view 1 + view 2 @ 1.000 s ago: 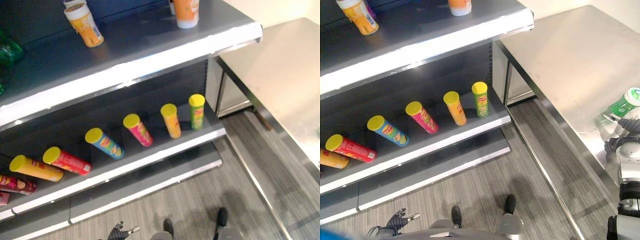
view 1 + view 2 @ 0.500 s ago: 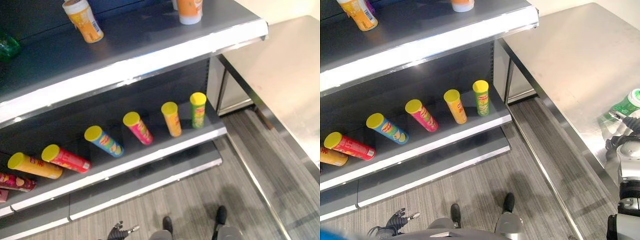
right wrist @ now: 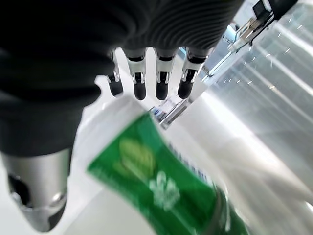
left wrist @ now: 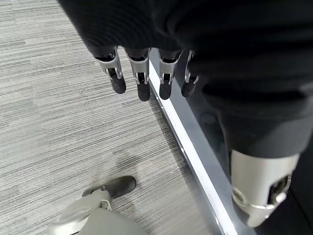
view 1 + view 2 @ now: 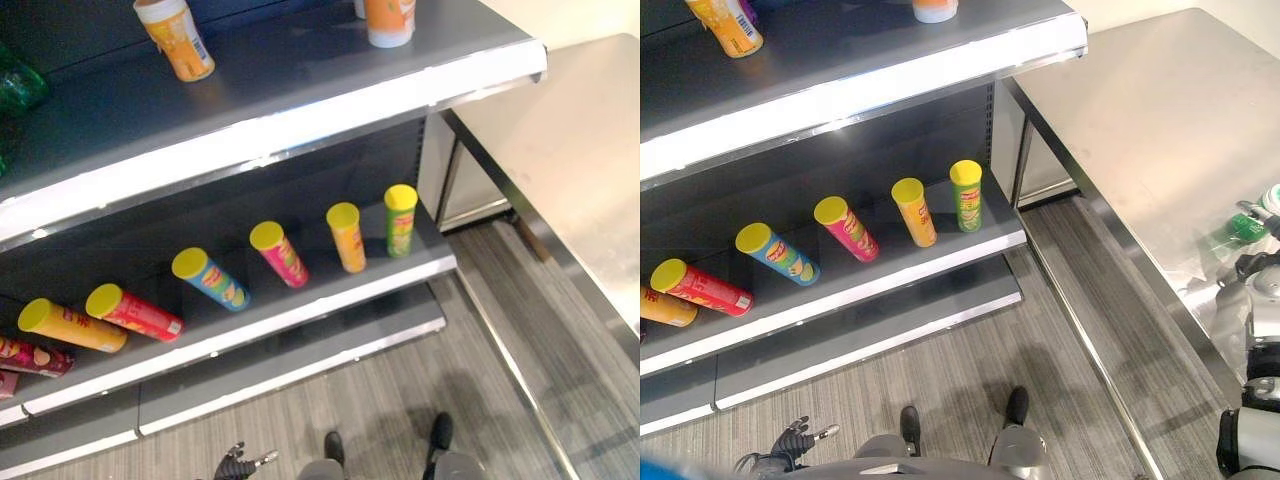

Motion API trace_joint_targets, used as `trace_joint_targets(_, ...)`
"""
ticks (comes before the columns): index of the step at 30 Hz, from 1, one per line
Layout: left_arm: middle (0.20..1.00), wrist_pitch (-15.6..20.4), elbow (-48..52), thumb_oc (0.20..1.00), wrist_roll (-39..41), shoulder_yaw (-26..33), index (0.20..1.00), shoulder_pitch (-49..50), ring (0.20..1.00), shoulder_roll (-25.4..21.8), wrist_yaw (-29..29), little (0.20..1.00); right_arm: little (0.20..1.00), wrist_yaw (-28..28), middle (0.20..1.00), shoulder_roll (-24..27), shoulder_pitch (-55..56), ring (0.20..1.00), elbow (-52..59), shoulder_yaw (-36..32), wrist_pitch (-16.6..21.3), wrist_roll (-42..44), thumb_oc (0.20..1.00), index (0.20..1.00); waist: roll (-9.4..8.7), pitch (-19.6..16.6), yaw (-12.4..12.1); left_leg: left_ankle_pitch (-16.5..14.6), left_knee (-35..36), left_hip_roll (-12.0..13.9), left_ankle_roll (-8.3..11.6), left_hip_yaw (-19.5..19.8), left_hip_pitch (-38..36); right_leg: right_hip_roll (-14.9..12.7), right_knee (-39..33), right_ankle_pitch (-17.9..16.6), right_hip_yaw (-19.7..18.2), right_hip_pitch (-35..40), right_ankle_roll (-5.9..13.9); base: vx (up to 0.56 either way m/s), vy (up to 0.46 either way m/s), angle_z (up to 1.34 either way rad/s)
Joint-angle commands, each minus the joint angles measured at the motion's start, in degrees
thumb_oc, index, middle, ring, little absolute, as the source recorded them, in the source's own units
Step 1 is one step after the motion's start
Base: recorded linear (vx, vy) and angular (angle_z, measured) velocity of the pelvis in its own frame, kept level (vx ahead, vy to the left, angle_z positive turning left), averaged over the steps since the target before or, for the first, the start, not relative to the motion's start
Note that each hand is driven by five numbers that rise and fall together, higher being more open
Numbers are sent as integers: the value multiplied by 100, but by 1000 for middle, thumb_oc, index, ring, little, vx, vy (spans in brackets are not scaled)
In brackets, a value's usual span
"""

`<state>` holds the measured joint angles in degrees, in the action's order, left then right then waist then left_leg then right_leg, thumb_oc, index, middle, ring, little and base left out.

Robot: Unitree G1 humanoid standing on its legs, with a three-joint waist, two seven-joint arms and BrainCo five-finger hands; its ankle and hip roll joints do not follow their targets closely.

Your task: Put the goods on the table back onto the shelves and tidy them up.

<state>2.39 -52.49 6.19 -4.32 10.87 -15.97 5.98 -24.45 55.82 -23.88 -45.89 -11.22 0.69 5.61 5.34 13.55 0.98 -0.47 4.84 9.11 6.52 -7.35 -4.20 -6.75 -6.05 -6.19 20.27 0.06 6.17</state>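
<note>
Clearly your right hand point(image 3: 146, 83) is working at the green bottle point(image 3: 161, 191) on the steel surface point(image 5: 1140, 110) at the right of the right eye view. In the right wrist view the fingers point(image 3: 166, 90) hang straight and relaxed above the bottle, thumb apart at the lower left, nothing curled round it. I judge the bottle is not yet held, though whether a fingertip touches it I cannot tell. In the right eye view the bottle point(image 5: 1252, 222) sits at the far right edge, just above the hand point(image 5: 1260, 275).

Your left hand point(image 4: 142, 81) hangs low at the lower left, over the floor beside the shelf unit's base rail point(image 4: 195, 161). Its fingers are straight and it holds nothing, idle so as to stay out of the way.

The upper shelf point(image 5: 300, 90) carries an orange cup point(image 5: 175, 35) at the upper left and another orange container point(image 5: 390, 20) near the top centre, with something green point(image 5: 20, 88) at the far left edge; that spot looks the likely home for the bottle. The lower shelf point(image 5: 300, 310) holds a row of yellow-lidded crisp tubes point(image 5: 280, 255), spaced apart with lids facing up, presumably so each can be seen.

You need the fingers closed round the bottle's body first; it may roll away if nudged.
</note>
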Motion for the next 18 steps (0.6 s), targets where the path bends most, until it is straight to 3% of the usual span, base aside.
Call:
trace_joint_targets(1, 1000, 103, -209, 1000, 106, -381, 1000, -189, 1000, -406, 95, 1000, 1000, 63, 1000, 340, -456, 1000, -152, 394, 130, 187, 1000, 1000, -464, -100, -163, 145, 13, 143, 381, 335, 161, -58, 105, 998, 65, 397, 284, 0, 0, 0)
trace_joint_targets(2, 1000, 103, -210, 1000, 107, -376, 1000, -189, 1000, -402, 95, 1000, 812, 65, 812, 344, -476, 812, -165, 412, 134, 191, 812, 812, -462, -99, -157, 146, 14, 143, 381, 335, 162, -59, 105, 998, 65, 397, 284, 0, 0, 0)
trace_joint_targets(4, 1000, 113, -212, 1000, 117, -395, 1000, -197, 1000, -413, 94, 1000, 200, 188, 200, 375, -615, 200, -360, 568, 109, 237, 200, 200, -469, -83, -160, 161, 16, 150, 386, 343, 178, -54, 105, 991, 62, 381, 280, 0, 0, 0)
trace_joint_targets(12, 1000, 128, -226, 1000, 164, -373, 1000, -193, 1000, -460, 39, 1000, 200, 661, 200, 358, -733, 200, -756, 921, 75, 420, 200, 200, -489, -51, -161, 198, 16, 166, 405, 326, 203, -34, 105, 990, 58, 357, 275, 0, 0, 0)
trace_joint_targets(18, 1000, 113, -239, 1000, 162, -332, 1000, -197, 1000, -445, 25, 1000, 200, 619, 200, 317, -537, 200, -538, 806, 97, 341, 200, 200, -491, -52, -126, 185, 16, 167, 403, 323, 173, -37, 105, 995, 74, 395, 272, 0, 0, 0)
